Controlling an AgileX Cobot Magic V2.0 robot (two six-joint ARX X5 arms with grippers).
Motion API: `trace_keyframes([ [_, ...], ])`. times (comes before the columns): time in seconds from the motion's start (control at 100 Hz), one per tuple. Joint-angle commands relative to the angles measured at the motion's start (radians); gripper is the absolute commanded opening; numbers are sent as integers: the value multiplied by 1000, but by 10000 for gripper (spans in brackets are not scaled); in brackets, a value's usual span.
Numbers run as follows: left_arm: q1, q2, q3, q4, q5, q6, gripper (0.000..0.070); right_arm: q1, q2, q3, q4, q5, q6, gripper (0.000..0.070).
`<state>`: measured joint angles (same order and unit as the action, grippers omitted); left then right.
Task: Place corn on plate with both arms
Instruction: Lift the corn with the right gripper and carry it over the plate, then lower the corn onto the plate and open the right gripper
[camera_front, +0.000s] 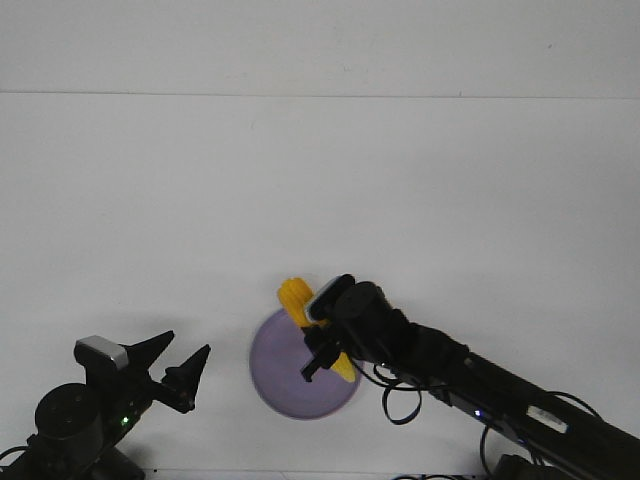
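Observation:
The lavender plate (285, 375) lies near the table's front edge, at the middle. The yellow-orange corn (295, 296) is held slanted above the plate's far right part, its thick end reaching past the far rim and its tip (346, 374) over the plate. My right gripper (322, 352) comes in from the right and sits over the corn's middle, its fingers closed around the cob and hiding that part. My left gripper (180, 362) is open and empty, left of the plate and apart from it.
The white table (320, 200) stretches back to a white wall. Black cables (405, 400) loop under the right arm close to the plate's right side.

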<state>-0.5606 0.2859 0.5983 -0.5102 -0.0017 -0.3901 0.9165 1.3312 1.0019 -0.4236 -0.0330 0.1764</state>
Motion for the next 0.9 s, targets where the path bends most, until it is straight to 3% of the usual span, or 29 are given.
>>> trace_keyframes([
  [0.0, -4, 3, 1, 3, -3, 12, 500, 39, 41, 4, 35, 16, 14, 161],
  [0.4, -4, 3, 1, 2, -3, 12, 500, 124, 229, 4, 42, 64, 11, 179],
  [0.46, -4, 3, 1, 2, -3, 12, 500, 124, 229, 4, 40, 64, 11, 247],
  [0.57, -4, 3, 1, 2, -3, 12, 500, 124, 229, 4, 35, 60, 21, 491],
  [0.62, -4, 3, 1, 2, -3, 12, 501, 124, 228, 4, 26, 60, 31, 561],
  [0.81, -4, 3, 1, 2, -3, 12, 501, 106, 167, 11, -3, 90, 21, 572],
  [0.89, -4, 3, 1, 4, -3, 12, 501, 91, 68, 13, 4, 148, -17, 570],
])
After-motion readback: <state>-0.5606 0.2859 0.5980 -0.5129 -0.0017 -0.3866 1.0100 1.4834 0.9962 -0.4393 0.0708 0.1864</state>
